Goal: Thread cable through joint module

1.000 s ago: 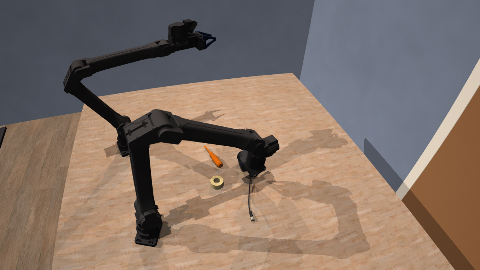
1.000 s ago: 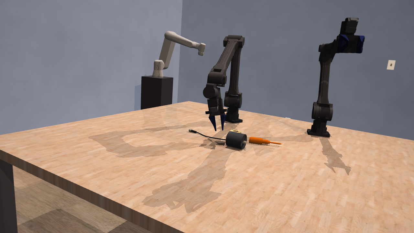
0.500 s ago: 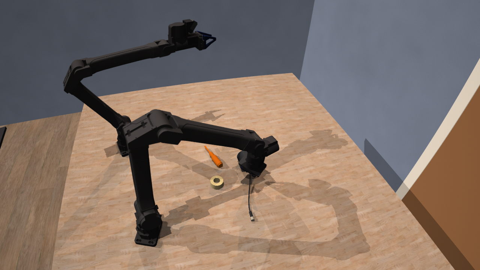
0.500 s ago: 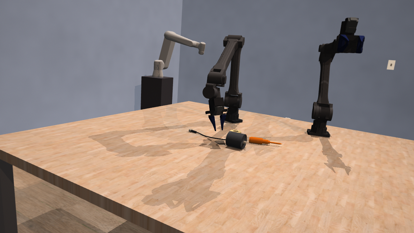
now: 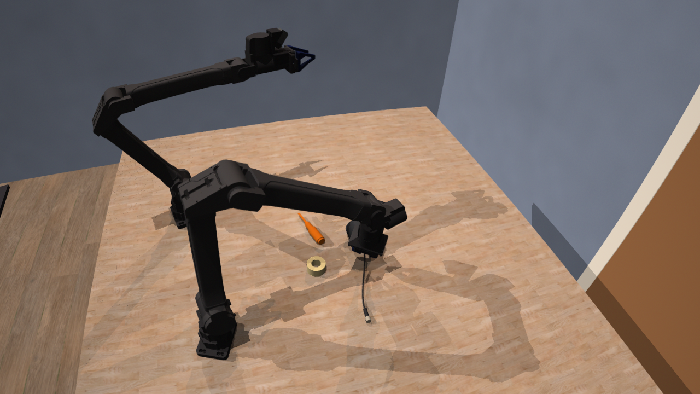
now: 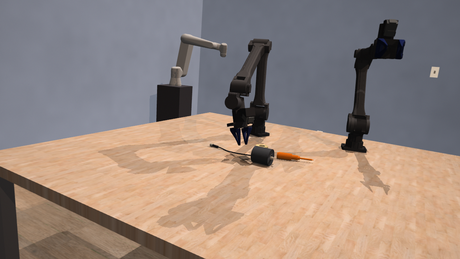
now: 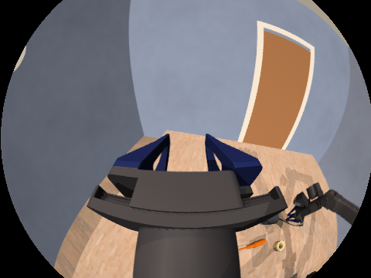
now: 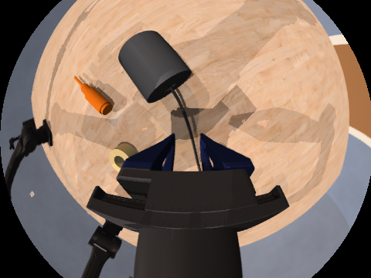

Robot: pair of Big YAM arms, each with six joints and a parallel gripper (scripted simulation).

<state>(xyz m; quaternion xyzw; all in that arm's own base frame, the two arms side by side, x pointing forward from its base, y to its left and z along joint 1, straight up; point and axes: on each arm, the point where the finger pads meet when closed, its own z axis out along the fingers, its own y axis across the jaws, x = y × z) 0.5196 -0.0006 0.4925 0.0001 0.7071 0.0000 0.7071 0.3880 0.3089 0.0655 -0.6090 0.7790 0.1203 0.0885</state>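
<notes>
Right gripper — part open, nothing held, above the cable; cable lay in the module — closing off-line risked a missed strand

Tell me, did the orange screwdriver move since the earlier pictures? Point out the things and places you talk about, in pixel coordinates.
No. In the top view, the orange screwdriver (image 5: pixel 313 232) (image 6: pixel 287 156) (image 7: pixel 256 244) (image 8: pixel 94 100) lies in the same spot on the table (image 5: pixel 391 127) (image 6: pixel 321 193) (image 7: pixel 189 154) (image 8: pixel 270 58), pointing the same way.
</notes>
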